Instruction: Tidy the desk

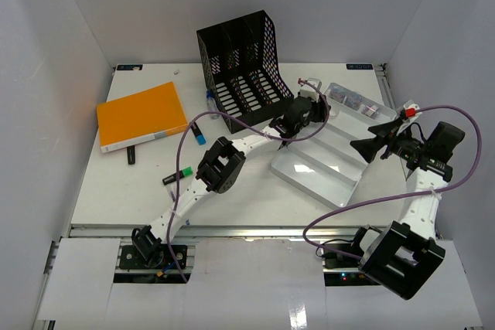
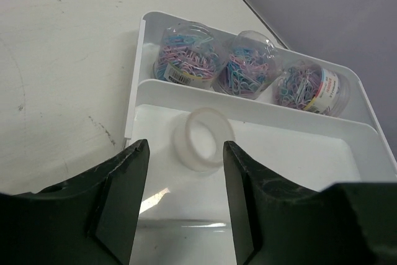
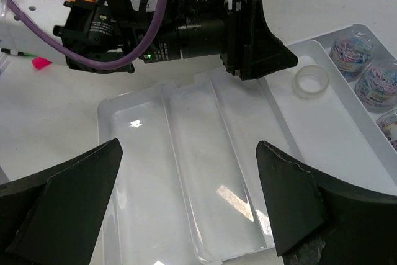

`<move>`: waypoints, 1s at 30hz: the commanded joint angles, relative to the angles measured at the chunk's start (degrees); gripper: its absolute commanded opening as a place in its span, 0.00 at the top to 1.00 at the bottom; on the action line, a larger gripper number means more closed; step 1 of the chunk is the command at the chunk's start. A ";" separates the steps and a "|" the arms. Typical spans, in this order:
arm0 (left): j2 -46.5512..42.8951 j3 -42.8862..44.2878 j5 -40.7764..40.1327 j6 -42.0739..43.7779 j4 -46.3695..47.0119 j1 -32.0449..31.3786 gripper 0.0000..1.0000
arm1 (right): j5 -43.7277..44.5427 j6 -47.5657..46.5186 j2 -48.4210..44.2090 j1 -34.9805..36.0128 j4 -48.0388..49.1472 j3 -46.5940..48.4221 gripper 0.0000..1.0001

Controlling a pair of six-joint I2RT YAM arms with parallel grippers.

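Note:
The white desk carries a white compartmented tray right of centre. My left gripper hangs open low over the tray's second compartment. A clear tape roll rests on the tray floor just beyond its fingertips, touching neither finger. Three jars of coloured paper clips fill the end compartment behind it. My right gripper is open and empty above the tray's long middle compartments, facing the left gripper and the tape roll.
A black mesh file holder stands at the back centre, just left of the left gripper. An orange notebook lies at the left. A blue-capped marker, a green-tipped marker and a small black item lie near the left arm.

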 commanded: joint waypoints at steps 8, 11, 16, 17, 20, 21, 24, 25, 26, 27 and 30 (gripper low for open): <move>-38.72 -24.08 6.87 5.85 -7.34 1.92 0.34 | -8.80 -30.32 0.72 0.56 -23.88 3.66 0.06; -50.36 -35.99 9.73 5.59 -11.64 5.01 0.29 | -7.83 -34.73 1.36 3.33 -31.22 6.31 0.06; -75.98 -60.83 23.03 -0.63 -16.25 18.20 0.14 | 8.16 -13.99 0.33 22.66 -17.67 5.80 0.09; -79.25 -67.75 24.91 -1.41 -16.34 22.15 0.12 | 16.51 -10.64 -0.38 31.32 -11.84 4.87 0.08; -92.68 -78.09 25.23 0.17 -19.92 28.08 0.05 | 33.55 -6.38 2.39 51.68 -8.92 6.92 0.07; -95.61 -81.36 23.77 1.22 -21.22 29.88 0.04 | 36.26 -5.87 6.27 54.68 -9.71 10.03 0.08; -106.12 -89.39 16.43 5.38 -27.11 32.20 0.02 | 47.88 -3.14 19.71 66.50 -14.17 21.26 0.12; -109.77 -91.40 13.63 6.54 -28.64 32.27 0.02 | 52.50 -2.22 24.34 68.19 -15.40 25.51 0.13; -112.42 -92.70 11.32 7.17 -29.55 32.31 0.02 | 55.68 -1.69 27.66 71.58 -15.84 28.93 0.13; -115.35 -94.05 8.87 7.81 -30.42 32.35 0.02 | 58.60 -1.04 31.28 74.73 -16.20 32.40 0.13; -125.56 -98.19 0.05 9.51 -31.60 32.35 0.02 | 63.01 2.51 44.08 79.70 -16.03 44.62 0.09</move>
